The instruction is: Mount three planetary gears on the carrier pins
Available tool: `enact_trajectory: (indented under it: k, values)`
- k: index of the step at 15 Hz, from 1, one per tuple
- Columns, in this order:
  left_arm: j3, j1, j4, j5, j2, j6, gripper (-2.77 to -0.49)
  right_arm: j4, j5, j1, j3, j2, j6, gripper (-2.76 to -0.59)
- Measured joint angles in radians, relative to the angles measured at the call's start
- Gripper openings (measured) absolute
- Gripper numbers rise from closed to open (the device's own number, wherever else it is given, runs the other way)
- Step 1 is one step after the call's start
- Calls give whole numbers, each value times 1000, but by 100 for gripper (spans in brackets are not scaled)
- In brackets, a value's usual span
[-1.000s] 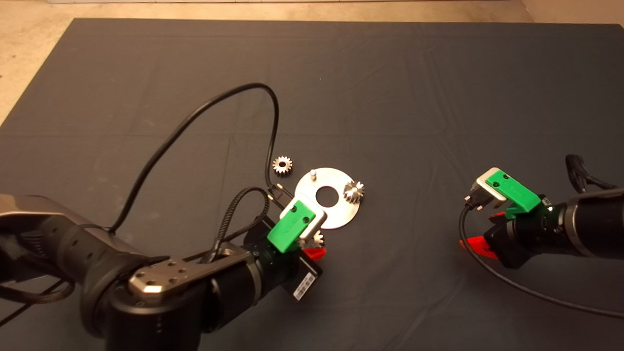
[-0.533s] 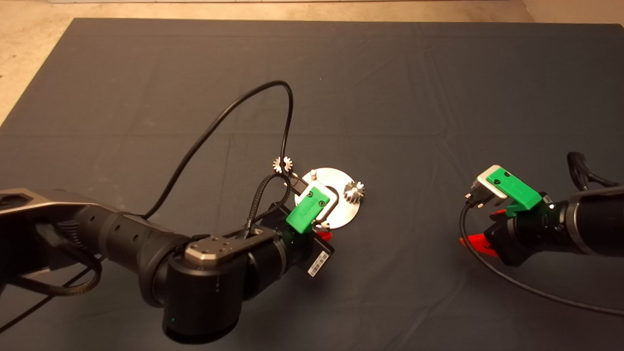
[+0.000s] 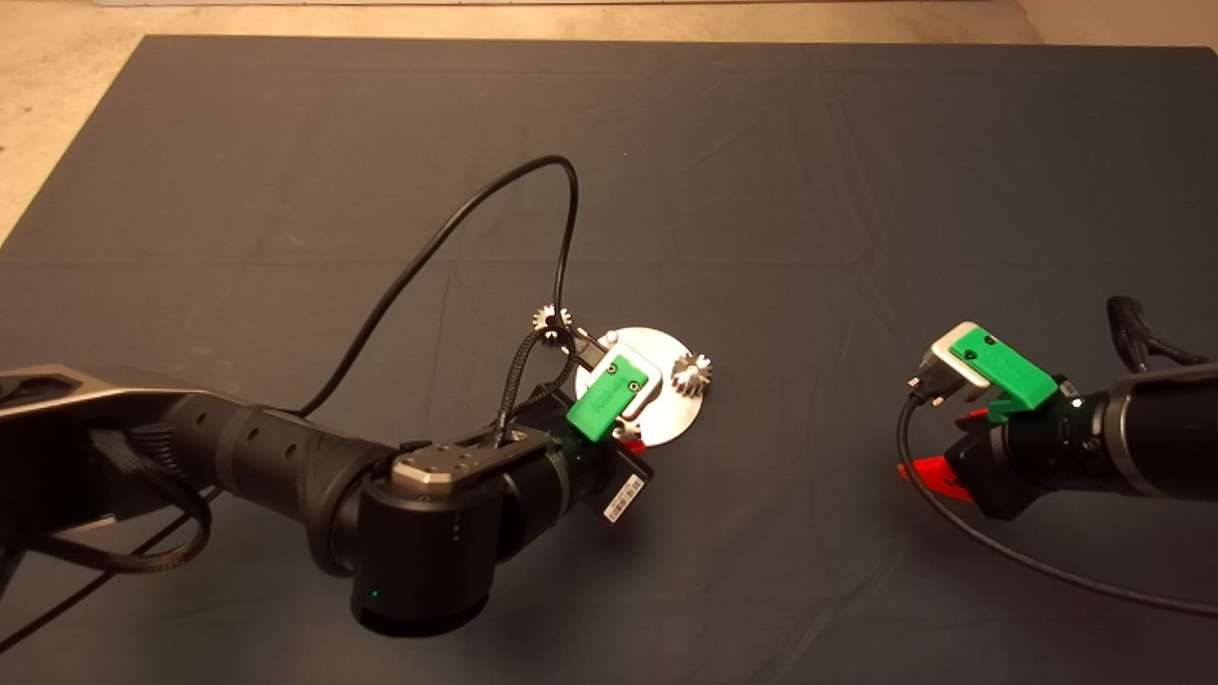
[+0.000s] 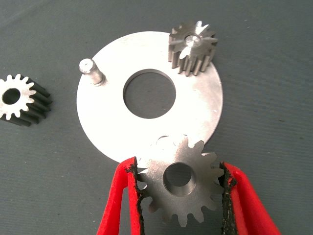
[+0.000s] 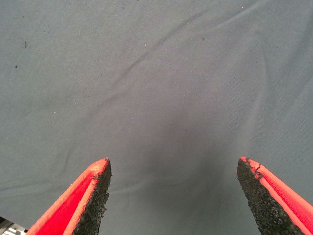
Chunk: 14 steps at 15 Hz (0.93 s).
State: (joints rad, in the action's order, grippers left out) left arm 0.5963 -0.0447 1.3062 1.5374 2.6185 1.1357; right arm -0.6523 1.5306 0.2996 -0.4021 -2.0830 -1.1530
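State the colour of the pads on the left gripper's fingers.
Black, on red fingers; clearest in the left wrist view.

Left gripper (image 4: 181,183) jaws clamped; right gripper (image 5: 173,193) jaws spread.

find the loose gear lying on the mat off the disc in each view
Head view: loose gear on the mat, just beyond the disc's left edge, partly behind a cable.
Left wrist view: loose gear beside the disc, near the bare pin.
Right wrist view: not in it.

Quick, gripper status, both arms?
Left gripper: shut on a planetary gear, over the disc's near edge.
Right gripper: open, empty, parked over the mat.
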Motion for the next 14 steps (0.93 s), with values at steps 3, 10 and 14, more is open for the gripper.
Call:
enact_trajectory:
  k: [3, 10, 14]
  values:
    - [12, 0, 6, 0, 0, -4, -262, 0, 0, 0, 0, 0, 0, -147]
    - [41, 1, 31, 0, 3, -7, -262, 0, 0, 0, 0, 0, 0, -147]
    - [46, 13, 49, -1, 14, -8, -262, 0, 0, 0, 0, 0, 0, -147]
